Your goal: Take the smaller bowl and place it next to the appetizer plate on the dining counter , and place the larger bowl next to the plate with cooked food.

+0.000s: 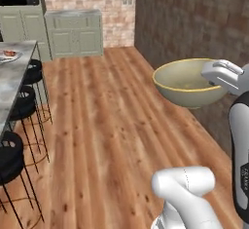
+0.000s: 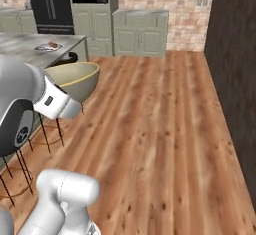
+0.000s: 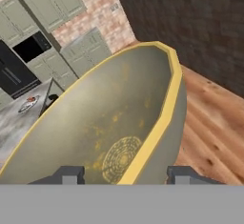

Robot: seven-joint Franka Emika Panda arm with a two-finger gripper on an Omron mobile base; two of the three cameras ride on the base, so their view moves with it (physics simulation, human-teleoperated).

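Gripping the larger bowl (image 3: 114,132) by its yellow rim, carried in mid-air over the wood floor (image 1: 107,125).

My gripper (image 3: 124,174) has jaws pinching the rim, one tip inside, one outside, low centre of hand view. Bowl sits right of centre in left base view, upper left in right base view, arm's wrist beside it. Dining counter (image 1: 14,72) w/ marble top along left edge, black stools (image 1: 19,106) under it. Plate with cooked food (image 1: 7,55) on counter, upper left, well apart from bowl. Green cabinets (image 1: 73,35) & brick wall at back.
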